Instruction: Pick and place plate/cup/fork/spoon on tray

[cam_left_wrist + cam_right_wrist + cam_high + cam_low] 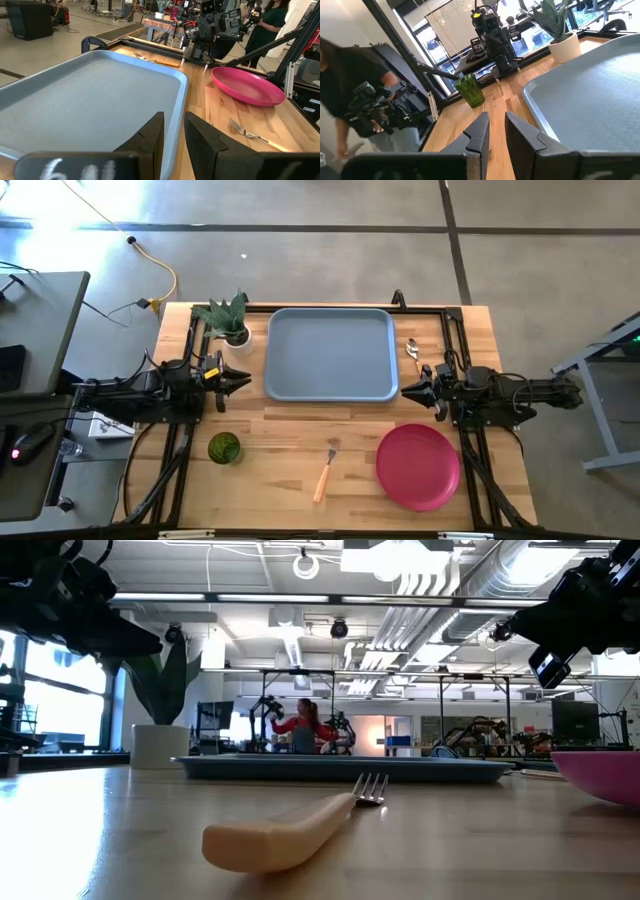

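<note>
Four items wait off the tray (331,353); both grippers, left (243,380) and right (408,391), hang slightly parted, empty. I'd fear clipping its rim.

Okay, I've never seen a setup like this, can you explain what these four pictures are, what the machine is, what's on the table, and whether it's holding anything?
It is a robot with two dark arms at a wooden table, each ending in a two-finger gripper. One picture looks straight down from above, one looks level across the tabletop, and the other two come from cameras on each arm's wrist.

From above, the left gripper hangs beside the tray's left edge and the right gripper beside its right edge. Each shows a narrow gap between its fingers with nothing in it.

On the table lie a blue-grey tray with nothing in it, a pink-red plate, a green cup, a fork and a spoon. A potted plant stands by the tray's corner.
</note>
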You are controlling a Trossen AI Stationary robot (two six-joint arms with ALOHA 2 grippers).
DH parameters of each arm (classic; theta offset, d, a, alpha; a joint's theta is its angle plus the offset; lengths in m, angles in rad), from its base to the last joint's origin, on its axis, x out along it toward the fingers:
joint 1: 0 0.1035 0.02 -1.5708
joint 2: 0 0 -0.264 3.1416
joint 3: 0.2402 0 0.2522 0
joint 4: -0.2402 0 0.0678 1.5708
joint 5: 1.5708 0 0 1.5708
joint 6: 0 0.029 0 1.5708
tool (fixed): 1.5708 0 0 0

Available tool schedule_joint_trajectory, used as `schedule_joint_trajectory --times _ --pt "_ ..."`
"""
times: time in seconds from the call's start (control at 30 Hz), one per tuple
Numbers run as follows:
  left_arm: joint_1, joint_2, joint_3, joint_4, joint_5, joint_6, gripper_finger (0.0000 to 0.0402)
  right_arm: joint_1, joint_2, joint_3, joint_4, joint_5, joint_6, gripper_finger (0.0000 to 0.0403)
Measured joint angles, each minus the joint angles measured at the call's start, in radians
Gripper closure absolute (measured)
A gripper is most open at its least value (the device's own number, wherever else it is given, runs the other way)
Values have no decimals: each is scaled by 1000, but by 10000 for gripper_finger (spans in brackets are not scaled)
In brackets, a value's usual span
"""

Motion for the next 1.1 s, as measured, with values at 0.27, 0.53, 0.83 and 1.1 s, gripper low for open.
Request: schedule_joint_trajectory --times 0.27,0.53,0.83,1.1 --pt "0 0 0 0 0 0 337 0 0 0 0 0 1 350" --pt "0 0 0 0 0 0 337 0 0 0 0 0 2 350" --pt "0 0 0 0 0 0 337 0 0 0 0 0 2 350" --pt "0 0 0 0 0 0 337 -3 0 0 0 49 0 350"
